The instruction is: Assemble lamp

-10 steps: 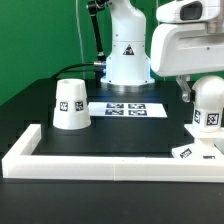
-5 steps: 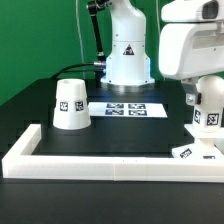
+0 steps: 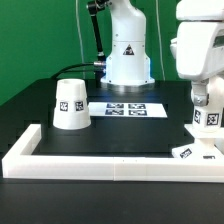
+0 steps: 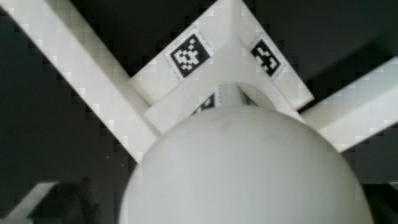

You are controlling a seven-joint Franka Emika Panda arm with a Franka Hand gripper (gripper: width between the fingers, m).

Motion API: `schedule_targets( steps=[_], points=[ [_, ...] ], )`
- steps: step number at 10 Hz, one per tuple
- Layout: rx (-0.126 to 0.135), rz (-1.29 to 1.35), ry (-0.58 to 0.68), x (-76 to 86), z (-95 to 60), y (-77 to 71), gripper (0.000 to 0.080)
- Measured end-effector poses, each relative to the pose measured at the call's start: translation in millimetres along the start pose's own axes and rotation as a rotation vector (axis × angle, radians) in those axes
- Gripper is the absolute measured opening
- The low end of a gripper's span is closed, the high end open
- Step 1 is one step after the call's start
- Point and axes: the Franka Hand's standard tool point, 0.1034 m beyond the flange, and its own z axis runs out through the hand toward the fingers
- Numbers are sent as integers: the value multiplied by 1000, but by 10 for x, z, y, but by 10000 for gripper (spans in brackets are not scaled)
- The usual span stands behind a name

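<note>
The white rounded bulb (image 3: 211, 118) stands upright at the exterior view's right, over the flat square base (image 3: 188, 152). My gripper (image 3: 208, 100) comes down from above and is open at the bulb's upper part; one dark finger (image 3: 197, 97) shows beside it. In the wrist view the bulb (image 4: 231, 165) fills the foreground between the fingers. Behind it lies the tagged base (image 4: 222, 60). The tapered cone shade (image 3: 70, 103) stands alone on the black table at the exterior view's left, wide end down.
The marker board (image 3: 128, 108) lies flat in the middle of the table in front of the arm's white pedestal (image 3: 127, 55). Long white bars (image 3: 110, 163) edge the table's front and left side. A green wall is behind.
My gripper and wrist have turned nearly in place, with the bulb staying where it was. The shade and base have not moved.
</note>
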Motion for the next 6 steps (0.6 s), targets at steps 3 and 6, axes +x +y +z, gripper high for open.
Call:
schedule_targets(
  steps=[3, 6],
  points=[
    [-12, -139, -25, 22, 21, -19, 699],
    [-12, -134, -25, 11, 21, -10, 577]
  ],
)
